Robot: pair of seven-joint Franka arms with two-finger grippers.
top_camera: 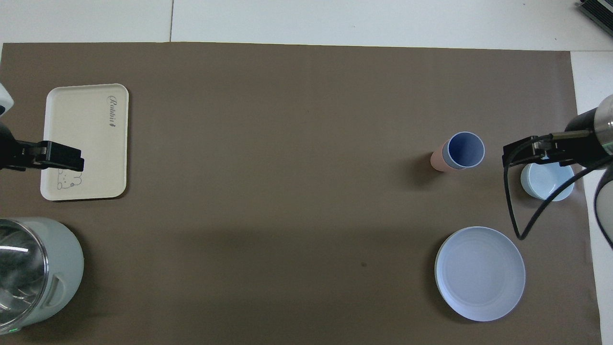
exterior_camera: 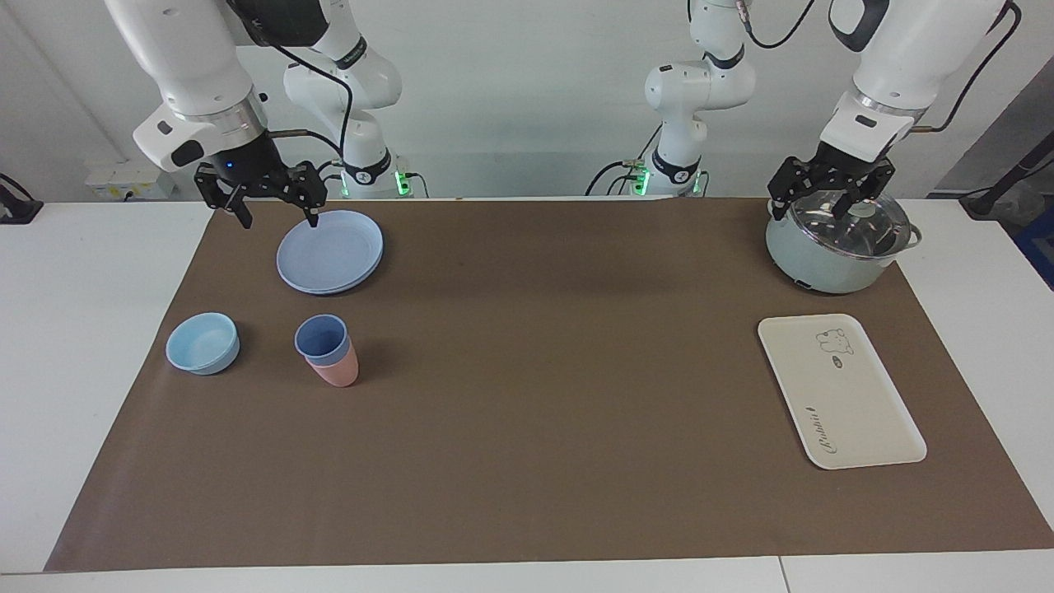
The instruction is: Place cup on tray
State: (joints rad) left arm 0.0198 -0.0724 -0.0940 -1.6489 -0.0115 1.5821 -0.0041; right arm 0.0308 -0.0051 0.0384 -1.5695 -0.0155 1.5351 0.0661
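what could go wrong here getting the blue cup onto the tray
1. The periwinkle cup is nested in the salmon-pink tumbler, so lifting it may drag the tumbler along or tip the pair.
2. The cup stands toward the right arm's end and the tray toward the left arm's end, so a long carry or handover could drop it.

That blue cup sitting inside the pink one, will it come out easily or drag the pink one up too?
The blue cup nests in the pink cup, so the pink one may lift along. Both look like thin plastic, probably light and stiff. The tall, narrow stack seems apt to tip if nudged.
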